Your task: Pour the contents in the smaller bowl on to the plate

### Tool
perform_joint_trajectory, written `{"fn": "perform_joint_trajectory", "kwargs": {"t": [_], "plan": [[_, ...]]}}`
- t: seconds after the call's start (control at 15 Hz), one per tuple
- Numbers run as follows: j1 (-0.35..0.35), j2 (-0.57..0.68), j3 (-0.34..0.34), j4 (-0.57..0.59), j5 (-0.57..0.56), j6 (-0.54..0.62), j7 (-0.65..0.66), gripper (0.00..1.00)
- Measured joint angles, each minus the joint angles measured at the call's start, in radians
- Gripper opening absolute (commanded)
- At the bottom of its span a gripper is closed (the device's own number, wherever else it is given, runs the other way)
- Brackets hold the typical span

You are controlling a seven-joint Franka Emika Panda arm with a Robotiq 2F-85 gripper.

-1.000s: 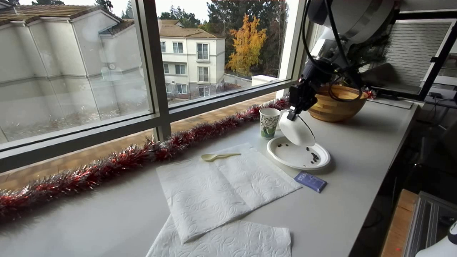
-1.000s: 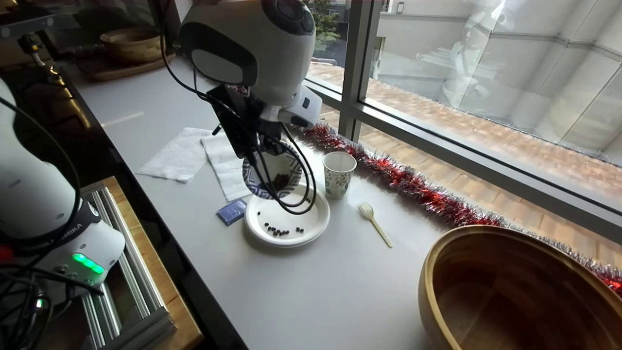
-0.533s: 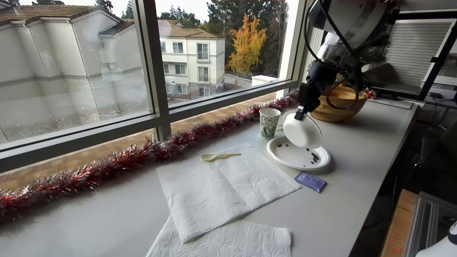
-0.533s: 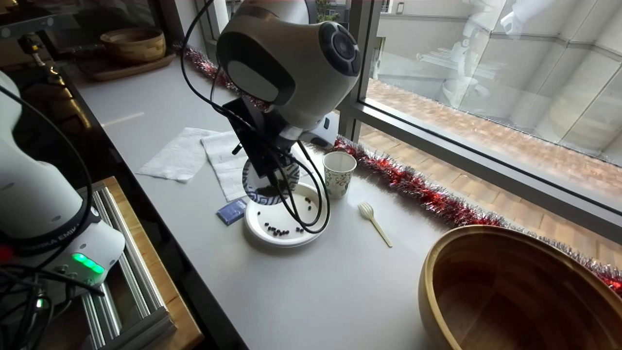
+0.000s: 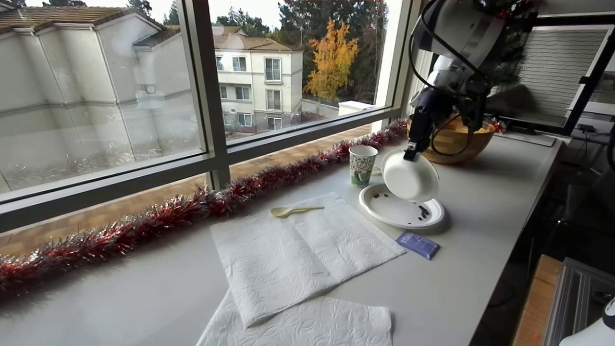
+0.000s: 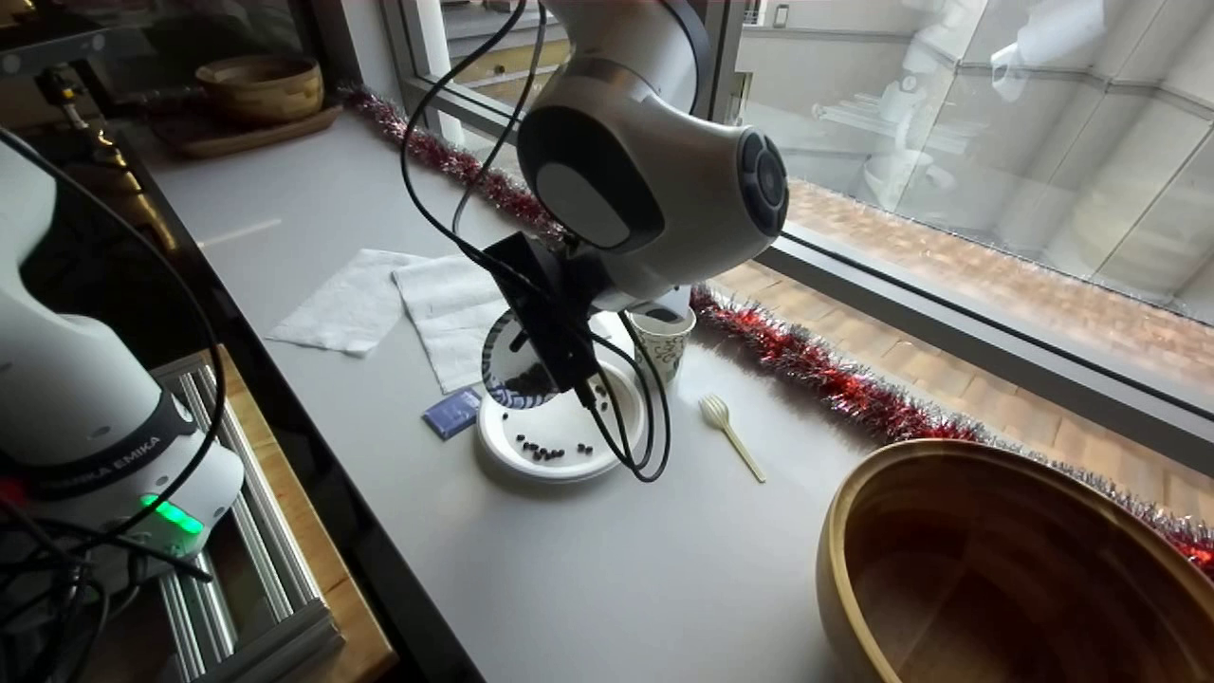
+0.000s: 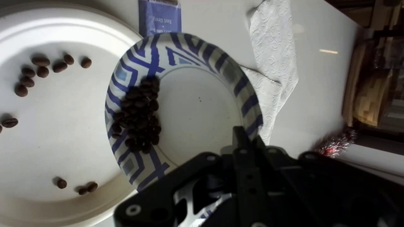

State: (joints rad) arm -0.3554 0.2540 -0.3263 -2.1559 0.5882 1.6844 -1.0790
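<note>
Your gripper [image 7: 249, 138] is clamped on the rim of the smaller bowl [image 7: 199, 104], one finger inside the wall, and holds the bowl tilted above the plate [image 7: 79, 135]. Most of the contents [image 7: 139, 116] rest in a heap against the bowl's lower inner wall, close to the lip; loose pieces [image 7: 40, 61] lie scattered on the plate, so treat the pour as begun but unfinished. Before adding tilt, confirm that the lower lip sits well inside the plate's rim; the clearance between them is hard to judge from these views. Then rotate in small increments until the heap slides, and let each slide settle: an abrupt turn could drop everything at once and scatter pieces onto the table [image 6: 616, 579]. If pieces cling, apply a short, gentle shake. Do not squeeze harder; the bowl appears thin-walled and the rim may buckle. Note the surroundings. The patterned cup [image 5: 362, 166] stands upright just beside the plate and is the likeliest obstruction to a sideways swing. The tea packet [image 5: 418, 244] lies flat just beside the plate, next to the napkins [image 5: 307, 254]; a spoon [image 5: 288, 211] rests on one napkin, and a fork [image 6: 735, 441] lies near the cup. The golden-brown bowl [image 6: 1005, 569] is well apart from the plate and should not hinder you. A cable [image 6: 649, 479] loops in front of the plate in an exterior view; you cannot tell there whether it touches, so check that it does not drag over the pieces.
</note>
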Motion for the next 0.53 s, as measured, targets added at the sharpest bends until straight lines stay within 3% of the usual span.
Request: {"fn": "perform_joint_trajectory", "kwargs": {"t": [0.53], "plan": [[-0.076, 0.137, 0.057, 0.165, 0.018, -0.180, -0.111, 0.01]]}}
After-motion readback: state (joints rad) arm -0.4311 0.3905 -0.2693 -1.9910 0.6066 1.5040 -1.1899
